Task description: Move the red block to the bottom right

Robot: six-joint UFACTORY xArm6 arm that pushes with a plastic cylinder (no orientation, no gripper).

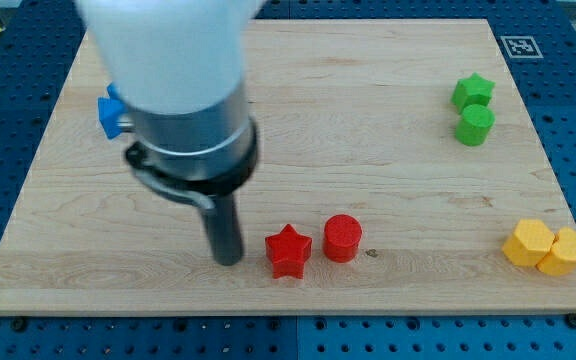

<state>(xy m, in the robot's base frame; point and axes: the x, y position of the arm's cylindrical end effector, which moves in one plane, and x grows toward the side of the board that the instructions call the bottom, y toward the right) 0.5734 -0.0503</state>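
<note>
My tip (227, 260) rests on the surface (368, 110), just left of the red star block (288, 250). The end effector, a bare rod, clamps nothing. The red cylinder block (343, 238) lies beyond, toward the view's right.

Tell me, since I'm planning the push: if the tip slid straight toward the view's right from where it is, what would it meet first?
Most likely the red star block, just right of my tip; the red cylinder lies beyond it.

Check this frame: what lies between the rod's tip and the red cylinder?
In the camera view, the red star sits between my tip and the red cylinder. The star is just to the tip's right, with a small gap showing.
</note>
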